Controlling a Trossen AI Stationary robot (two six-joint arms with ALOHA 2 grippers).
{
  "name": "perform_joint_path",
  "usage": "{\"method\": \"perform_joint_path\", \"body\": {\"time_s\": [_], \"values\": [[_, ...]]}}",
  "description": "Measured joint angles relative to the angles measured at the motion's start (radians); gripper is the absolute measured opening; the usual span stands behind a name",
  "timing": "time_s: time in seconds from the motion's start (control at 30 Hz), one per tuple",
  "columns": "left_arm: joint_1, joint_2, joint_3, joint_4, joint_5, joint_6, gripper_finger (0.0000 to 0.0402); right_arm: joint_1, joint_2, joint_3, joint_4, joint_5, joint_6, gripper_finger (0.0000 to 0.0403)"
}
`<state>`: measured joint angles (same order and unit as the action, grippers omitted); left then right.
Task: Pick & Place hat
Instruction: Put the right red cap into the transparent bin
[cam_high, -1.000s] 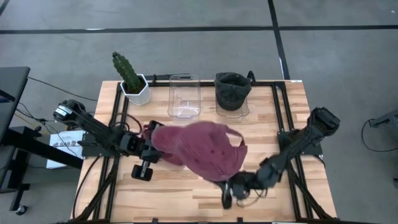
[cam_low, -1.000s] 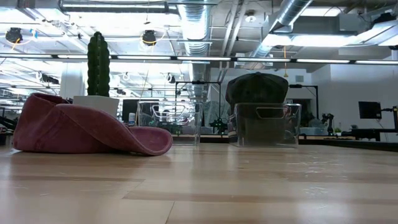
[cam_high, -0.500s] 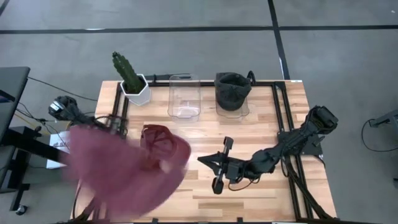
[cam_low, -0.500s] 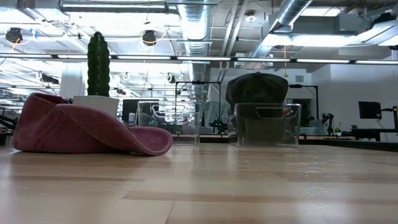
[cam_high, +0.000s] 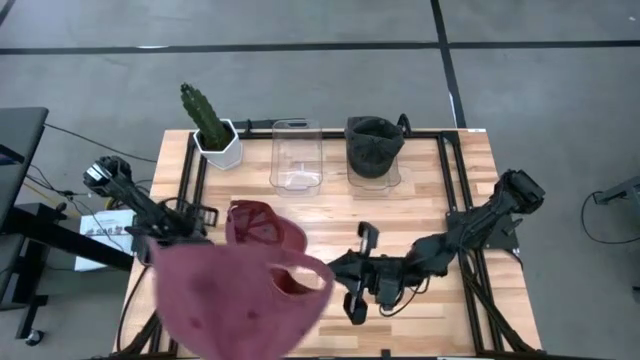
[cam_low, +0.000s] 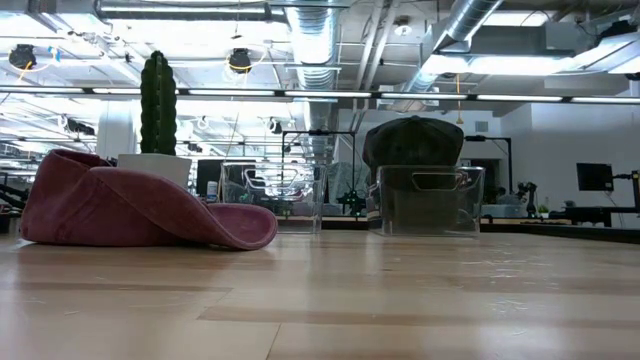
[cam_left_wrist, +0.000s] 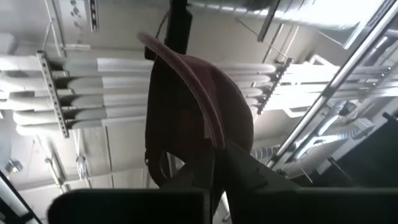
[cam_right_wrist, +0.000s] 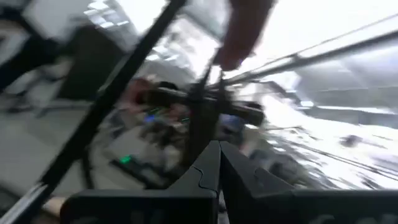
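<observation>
A maroon hat (cam_high: 235, 300) hangs high over the table's near left corner, close under the overhead camera. My left gripper (cam_left_wrist: 217, 163) points steeply up and is shut on it; in the high view the hat hides that gripper. A second maroon hat (cam_high: 262, 226) lies on the table left of the middle, tipped over with its open inside showing. My right gripper (cam_high: 337, 266) is shut and holds nothing, raised over the table's middle, just right of the lifted hat. My left gripper pinches the lifted hat's rim (cam_left_wrist: 210, 140) between its two fingers, away from the arched back opening (cam_left_wrist: 163, 165). The fingers come from below and point up. The hat stands above the fingers, clear of the table, its crown away from the wrist.
A potted cactus (cam_high: 210, 122) stands at the far left. Beside it are an empty clear container (cam_high: 296, 155) and a clear container holding a dark hat (cam_high: 373, 146). Black rails run along the table's left and right sides.
My left gripper has risen and tipped upward, swinging the hat from over the table's middle toward the near left corner and up toward the camera; this uncovered the second hat. My right gripper has risen and gone toward the table's middle, apart from the hat.
</observation>
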<state>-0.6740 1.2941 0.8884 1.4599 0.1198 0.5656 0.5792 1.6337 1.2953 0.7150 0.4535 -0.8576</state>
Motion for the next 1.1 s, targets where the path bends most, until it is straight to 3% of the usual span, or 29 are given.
{"method": "perform_joint_path", "body": {"time_s": [0.13, 0.23, 0.43, 0.7, 0.87, 1.1], "values": [[0.009, 0.035, -0.001, -0.001, 0.0, -0.003, 0.0015, -0.039, 0.0, 0.128, -0.303, -0.156, 0.124, 0.0], [0.008, 0.046, -0.001, 0.002, 0.0, -0.017, 0.0016, -0.059, 0.0, 0.184, -0.389, -0.192, 0.169, 0.0011], [0.009, 0.07, -0.001, 0.002, 0.001, -0.047, 0.0016, -0.066, 0.0, 0.232, -0.383, -0.2, 0.125, 0.0078], [0.027, 0.105, -0.001, 0.002, -0.001, -0.047, 0.0017, -0.083, 0.001, 0.241, -0.337, -0.291, 0.078, 0.0162], [0.048, 0.134, -0.001, 0.006, -0.002, -0.055, 0.0017, -0.096, 0.001, 0.241, -0.284, -0.299, 0.063, 0.0172], [0.077, 0.142, -0.001, 0.014, -0.004, -0.096, 0.0017, -0.098, 0.001, 0.241, -0.264, -0.352, 0.063, 0.0154]]}}
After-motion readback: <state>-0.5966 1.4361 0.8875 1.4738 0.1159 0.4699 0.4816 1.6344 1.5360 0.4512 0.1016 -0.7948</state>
